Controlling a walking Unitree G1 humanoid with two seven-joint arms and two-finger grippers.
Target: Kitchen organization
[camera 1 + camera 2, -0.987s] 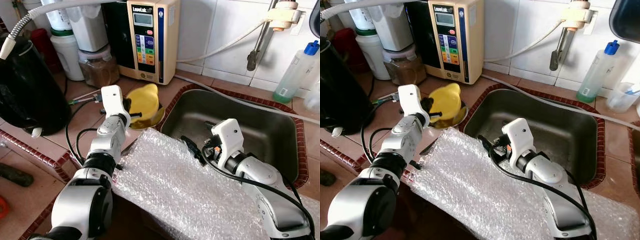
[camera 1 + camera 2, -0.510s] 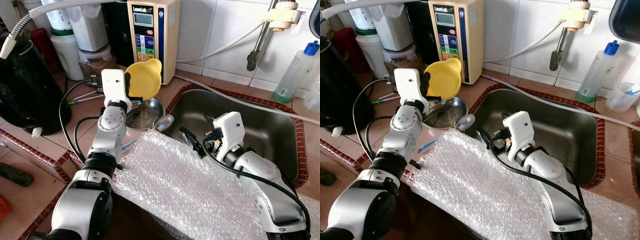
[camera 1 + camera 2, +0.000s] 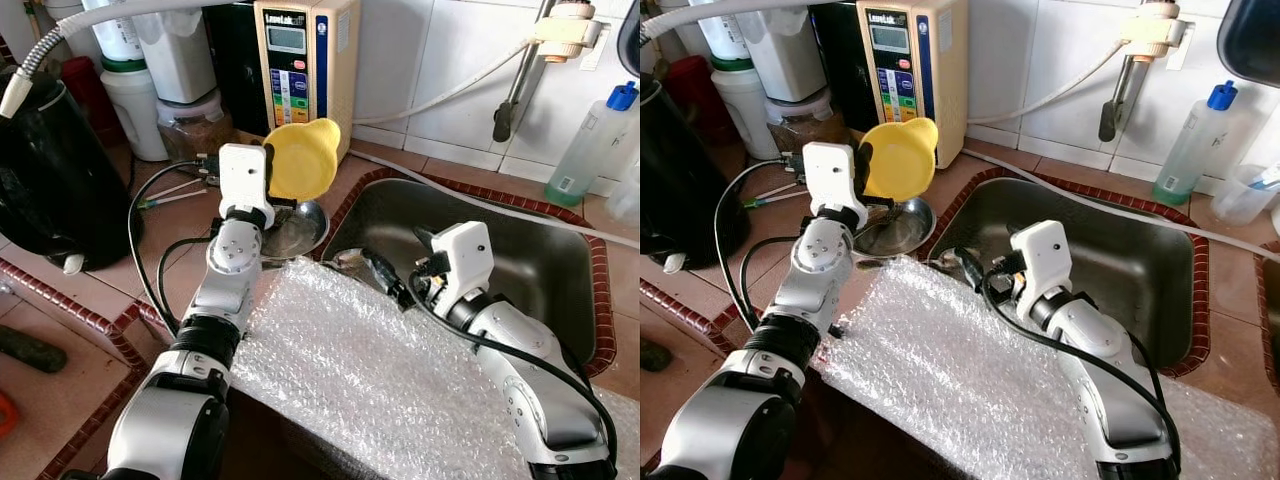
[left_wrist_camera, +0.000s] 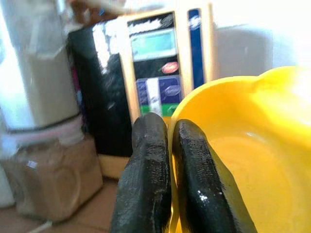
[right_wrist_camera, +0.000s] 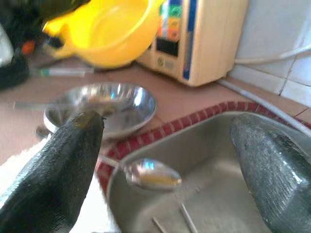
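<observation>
The left gripper [image 4: 167,145] is pinching the rim of the yellow bowl [image 3: 300,158], light stiff plastic, above the steel bowl [image 3: 296,228]; the right gripper [image 3: 398,268] is hanging open, empty

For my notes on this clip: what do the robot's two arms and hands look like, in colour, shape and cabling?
Both arms are glossy silver-white, built of rounded segments with black rings at the joints. Each wrist carries a boxy white block, and a loose black cable loops beside each forearm. The left hand has two long black fingers with a finely textured surface. The right hand has the same rough black fingers, rounded at the tips.
</observation>
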